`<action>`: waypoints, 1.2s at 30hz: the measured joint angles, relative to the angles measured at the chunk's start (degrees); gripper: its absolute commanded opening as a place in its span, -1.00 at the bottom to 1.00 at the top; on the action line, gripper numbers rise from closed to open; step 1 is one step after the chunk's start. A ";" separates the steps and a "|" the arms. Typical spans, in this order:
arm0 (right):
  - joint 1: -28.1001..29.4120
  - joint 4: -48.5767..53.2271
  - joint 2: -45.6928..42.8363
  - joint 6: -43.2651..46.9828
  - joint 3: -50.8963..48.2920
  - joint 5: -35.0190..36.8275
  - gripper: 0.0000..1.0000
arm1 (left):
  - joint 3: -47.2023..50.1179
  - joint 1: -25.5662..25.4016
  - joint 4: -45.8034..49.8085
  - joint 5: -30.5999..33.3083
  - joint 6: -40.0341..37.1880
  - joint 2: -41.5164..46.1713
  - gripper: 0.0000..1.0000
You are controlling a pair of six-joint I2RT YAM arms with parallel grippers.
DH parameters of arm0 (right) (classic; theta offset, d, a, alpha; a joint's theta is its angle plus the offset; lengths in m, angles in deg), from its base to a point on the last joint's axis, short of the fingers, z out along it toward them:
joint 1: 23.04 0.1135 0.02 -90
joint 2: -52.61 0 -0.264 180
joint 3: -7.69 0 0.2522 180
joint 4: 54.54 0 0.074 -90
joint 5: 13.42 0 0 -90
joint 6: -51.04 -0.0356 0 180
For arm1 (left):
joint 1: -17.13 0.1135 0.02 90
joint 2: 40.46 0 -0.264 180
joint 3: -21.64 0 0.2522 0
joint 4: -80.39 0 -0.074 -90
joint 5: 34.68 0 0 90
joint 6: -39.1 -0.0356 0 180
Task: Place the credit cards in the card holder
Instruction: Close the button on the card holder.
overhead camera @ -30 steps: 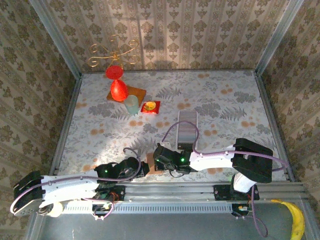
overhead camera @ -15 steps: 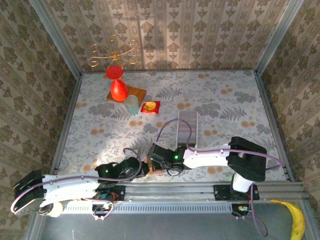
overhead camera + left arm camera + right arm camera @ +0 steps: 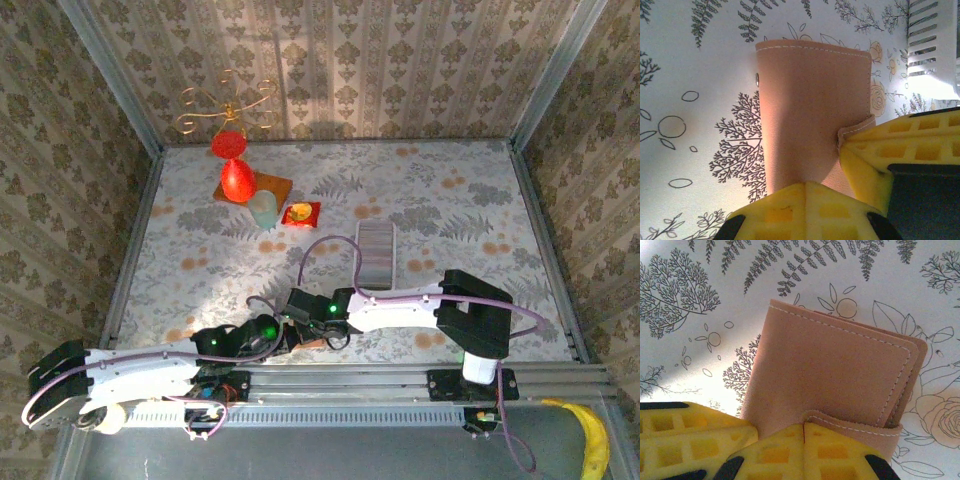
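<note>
The card holder [image 3: 810, 110] is a pinkish-tan folded wallet lying flat on the floral table near the front edge, partly under both arms from above [image 3: 304, 336]. My left gripper [image 3: 806, 184] is shut, its yellow fingertips resting on the wallet's near edge. My right gripper [image 3: 804, 425] is also shut, tips against the wallet's side where the stitched strap tab [image 3: 855, 429] curls over them. Seen from above, the left gripper [image 3: 287, 338] and the right gripper [image 3: 300, 322] meet at the wallet [image 3: 835, 375]. The credit cards are out of view.
A long clear ribbed tray [image 3: 377, 250] lies just behind the wallet, its end in the left wrist view [image 3: 930, 50]. At the back left stand a red vase [image 3: 237, 180], a clear cup [image 3: 263, 210] and a small red square [image 3: 302, 213]. A banana [image 3: 592, 440] lies off the table.
The right arm has swung left along the front of the table, turning its gripper in place at the wallet beside the left gripper. The left arm has barely moved.
</note>
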 measured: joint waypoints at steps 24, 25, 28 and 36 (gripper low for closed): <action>0.22 -5.03 -19.98 3.10 -3.02 11.52 0.17 | -17.97 8.02 36.30 15.08 -14.10 18.86 0.74; 0.22 -5.01 -22.93 4.15 -3.67 13.27 0.21 | -19.19 9.31 36.87 15.91 -15.93 18.86 0.99; 0.22 -5.57 -32.24 7.96 -7.56 19.34 0.31 | -21.57 13.70 36.65 17.11 -21.44 18.78 1.00; -3.34 -16.20 -56.68 26.14 -26.60 32.92 0.47 | -23.98 29.70 30.62 20.98 -34.82 14.82 1.00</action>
